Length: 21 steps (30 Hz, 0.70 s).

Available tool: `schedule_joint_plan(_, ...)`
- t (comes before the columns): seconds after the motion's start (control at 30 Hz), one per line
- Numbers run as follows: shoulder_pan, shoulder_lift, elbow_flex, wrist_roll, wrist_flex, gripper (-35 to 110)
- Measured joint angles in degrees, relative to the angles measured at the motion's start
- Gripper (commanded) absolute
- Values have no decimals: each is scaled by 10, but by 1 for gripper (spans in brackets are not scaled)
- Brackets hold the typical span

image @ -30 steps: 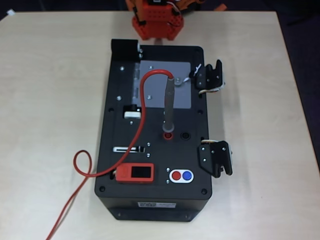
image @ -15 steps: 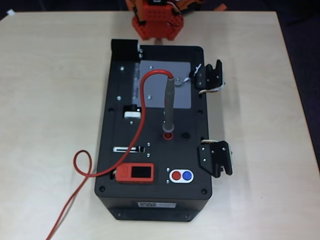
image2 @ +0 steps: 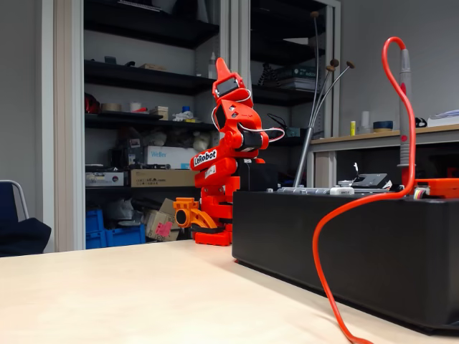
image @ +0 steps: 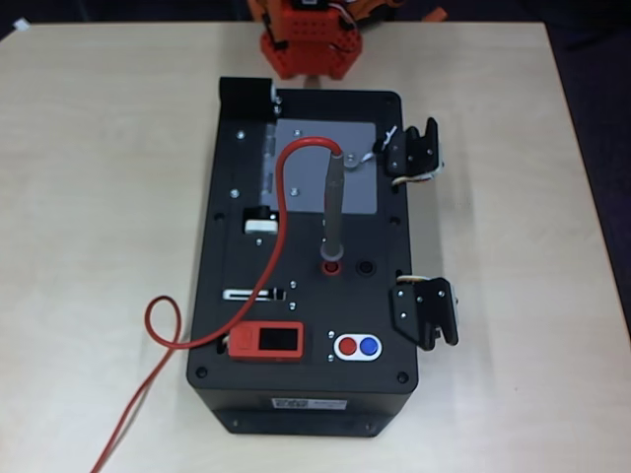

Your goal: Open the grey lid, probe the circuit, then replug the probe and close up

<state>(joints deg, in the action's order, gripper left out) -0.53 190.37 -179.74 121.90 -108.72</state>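
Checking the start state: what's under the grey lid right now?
The grey lid lies shut and flat on the black box, so whatever is underneath is covered. The probe stands plugged in beside it.

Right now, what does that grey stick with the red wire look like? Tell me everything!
The probe is a slim grey pen-shaped rod, standing upright on the black box. Its lower end sits in the round red socket. A long thin red cable leaves its top, arches over, crosses the box and trails in a loop onto the table. In the overhead view it stands over the closed grey lid.
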Motion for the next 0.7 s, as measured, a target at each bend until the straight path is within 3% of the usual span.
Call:
schedule_joint_plan(0.2, 28, 0, 0, -178, 53, 0)
schedule_joint_plan(0.47, 2, 0, 33, -206, 229, 0)
schedule_joint_plan(0.7, -3, 0, 134, -205, 521, 0)
